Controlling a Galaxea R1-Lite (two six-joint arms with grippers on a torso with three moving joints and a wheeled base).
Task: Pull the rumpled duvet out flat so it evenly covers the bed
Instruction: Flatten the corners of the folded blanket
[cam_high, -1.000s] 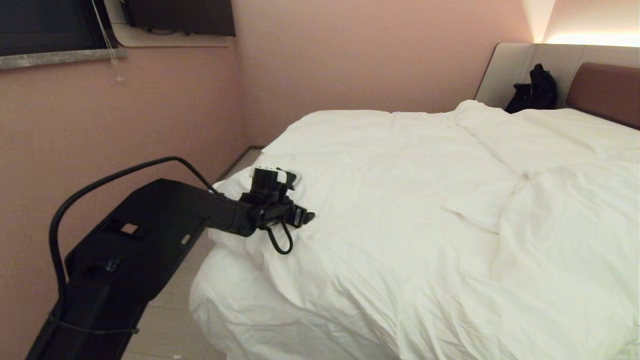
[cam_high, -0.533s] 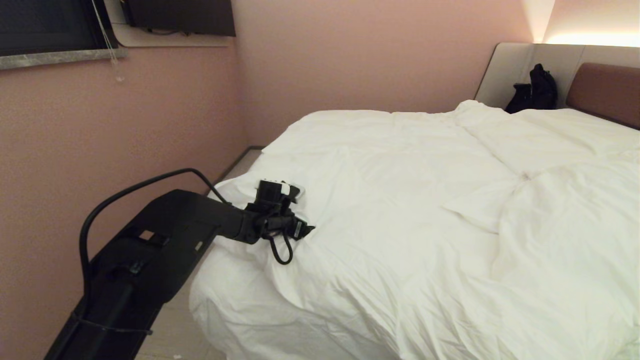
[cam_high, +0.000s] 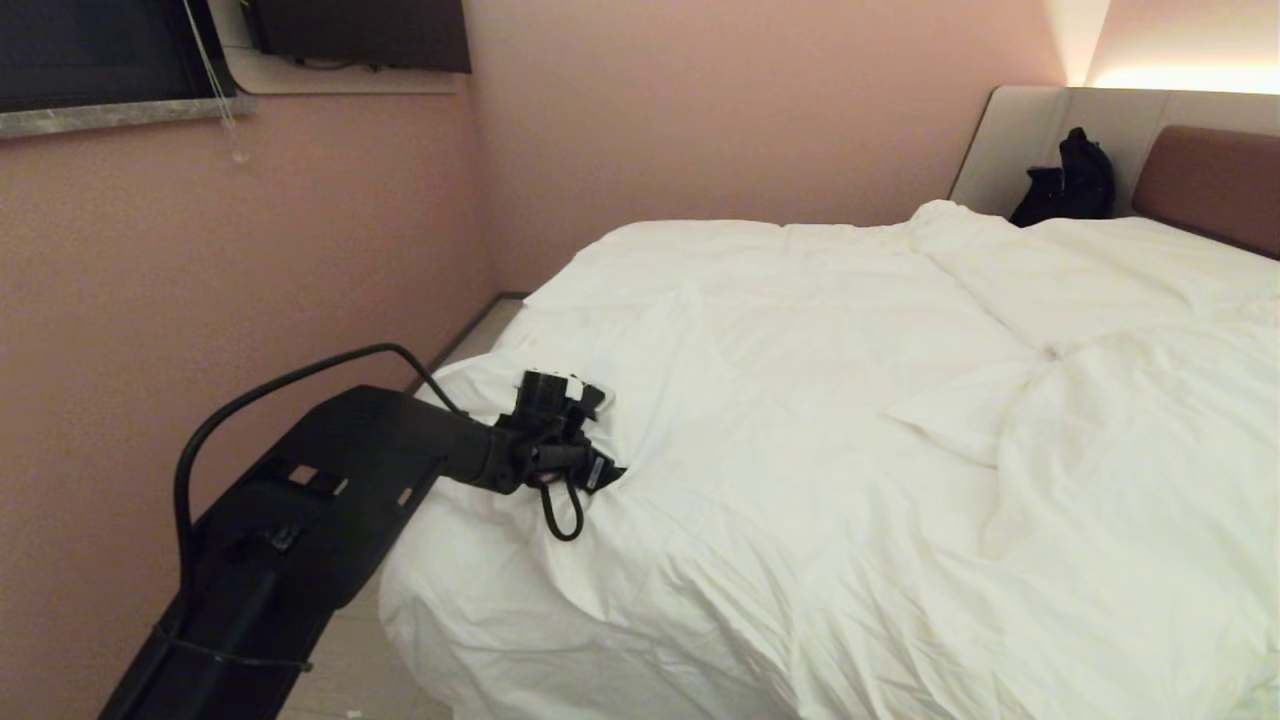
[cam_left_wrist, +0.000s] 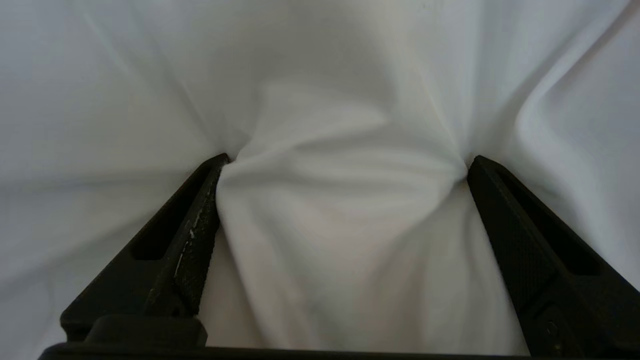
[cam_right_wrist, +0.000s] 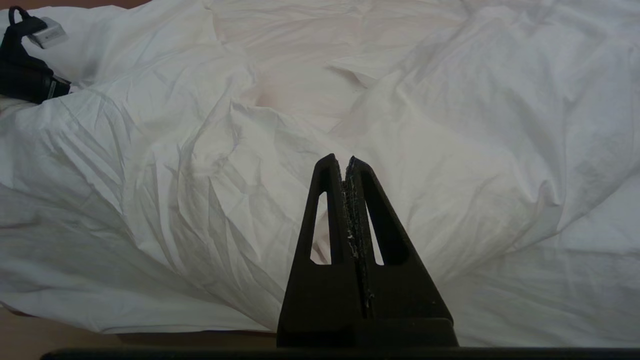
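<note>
Left gripper down on the duvet near the bed's front-left corner, nose pushed into the fabric. In the left wrist view fingers spread wide, tips dug into the cover, a puffy mound of white cloth bulging between them — not pinched, jaws apart on either side of the fold. Left arm reaching in from lower left, black cable looping off the wrist.

Duvet spread over most of the bed, white, heavily creased; folded-over flap and ridge toward the right-middle, bunched and hanging over the near edge. Padded headboard at far right, beige and brown panels, black bag leaning against it. Pink wall behind, dark window top left.

Right gripper not in head view; in its own wrist view fingers pressed together, nothing between them, hovering over crumpled duvet by the bed's near long side. Left gripper also visible there, far corner.
</note>
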